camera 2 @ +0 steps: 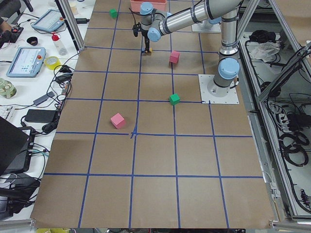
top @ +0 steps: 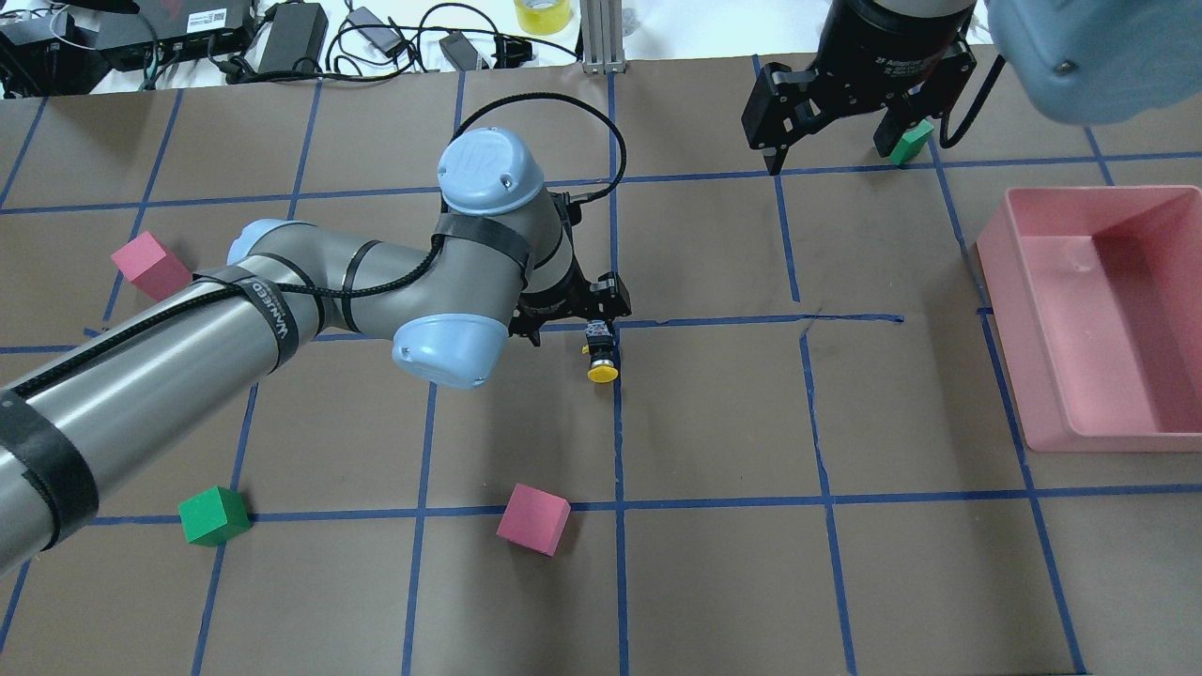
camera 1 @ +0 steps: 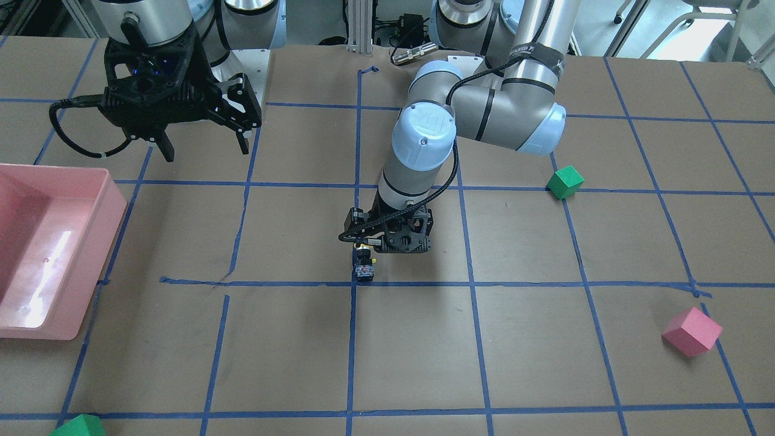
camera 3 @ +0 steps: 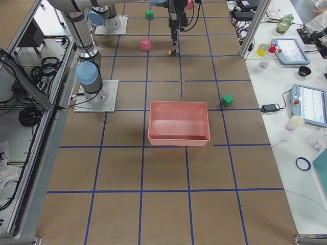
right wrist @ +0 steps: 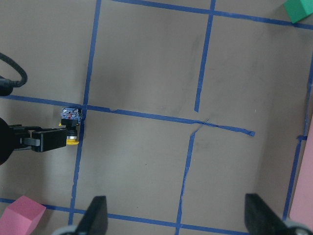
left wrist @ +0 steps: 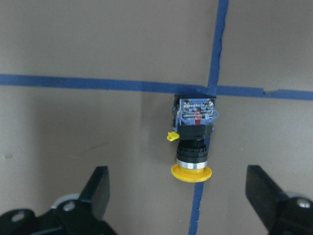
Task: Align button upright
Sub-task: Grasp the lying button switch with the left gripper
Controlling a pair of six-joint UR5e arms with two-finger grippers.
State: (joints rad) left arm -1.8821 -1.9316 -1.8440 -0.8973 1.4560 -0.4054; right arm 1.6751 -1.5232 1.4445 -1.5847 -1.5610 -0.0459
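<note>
The button (left wrist: 193, 139) lies on its side on a blue tape crossing, its yellow cap pointing toward the robot and its black and blue base away. It also shows in the overhead view (top: 599, 355) and the front view (camera 1: 364, 267). My left gripper (left wrist: 181, 196) is open and empty, low over the table. Its fingers (left wrist: 99, 188) hang apart well above the button without touching it. My right gripper (camera 1: 204, 150) is open and empty, held high above the table's right part, and also shows in the overhead view (top: 831, 158).
A pink bin (top: 995, 258) stands at the table's right end. A pink cube (top: 532, 519) lies near the button on the robot's side. Another pink cube (top: 150, 266) and a green cube (top: 214, 515) lie to the left. A second green cube (top: 909, 143) sits toward the table's far edge.
</note>
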